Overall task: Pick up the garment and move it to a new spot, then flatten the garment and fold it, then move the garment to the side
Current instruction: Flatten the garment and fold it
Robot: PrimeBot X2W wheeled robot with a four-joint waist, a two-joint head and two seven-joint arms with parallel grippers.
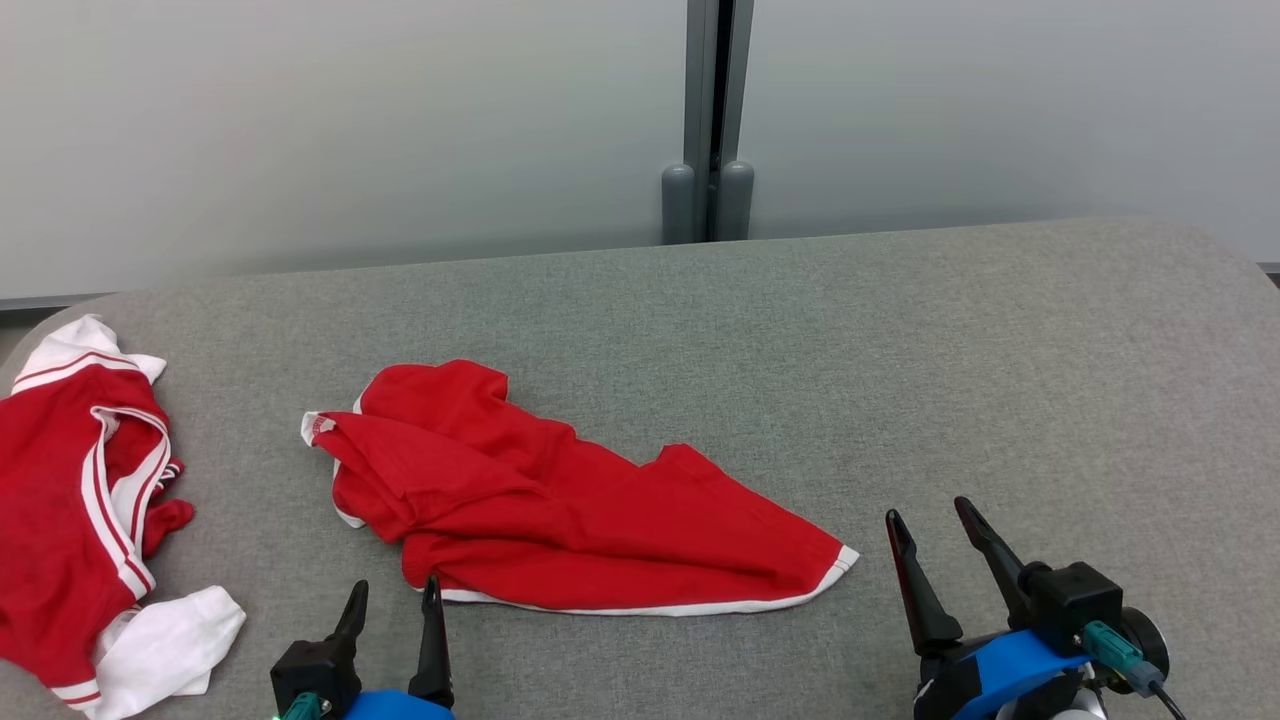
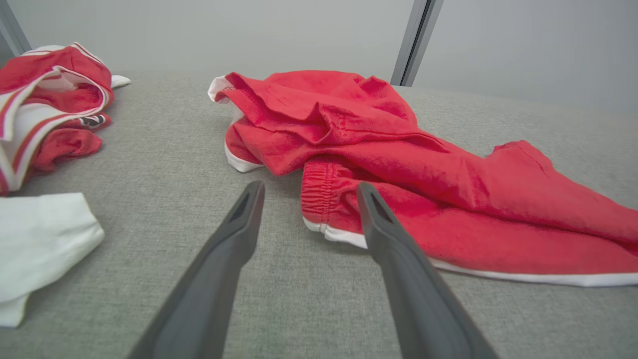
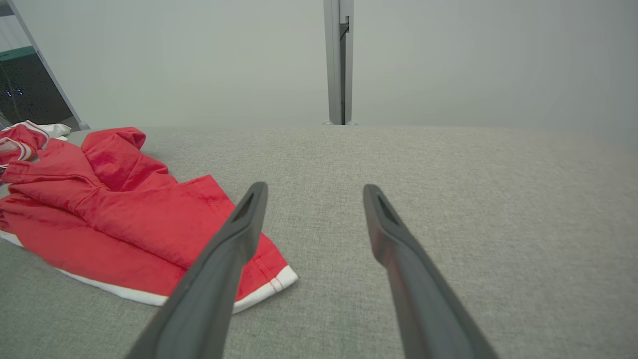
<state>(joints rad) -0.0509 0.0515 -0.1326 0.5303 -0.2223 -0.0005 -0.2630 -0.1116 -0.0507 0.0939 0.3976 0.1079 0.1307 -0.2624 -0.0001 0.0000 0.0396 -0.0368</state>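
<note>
Both empty and spread, the left gripper (image 1: 395, 590) sits at the 6 o'clock edge of the crumpled red garment (image 1: 560, 500), the right gripper (image 1: 930, 515) just off its hem corner at 4 o'clock, above the desk (image 1: 900, 350). A shallow pinch may catch one layer only, letting the bunch drag; carrying it toward 9 o'clock risks snagging the other red-and-white garment (image 1: 70, 500).

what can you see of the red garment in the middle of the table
The garment is thin red cloth with a white hem and a gathered elastic band. It lies crumpled and partly doubled over on the grey table, bunched at the left, tapering to a flat corner at the right. The open left tool points at its near left edge; contact cannot be told. Nothing holds it.
</note>
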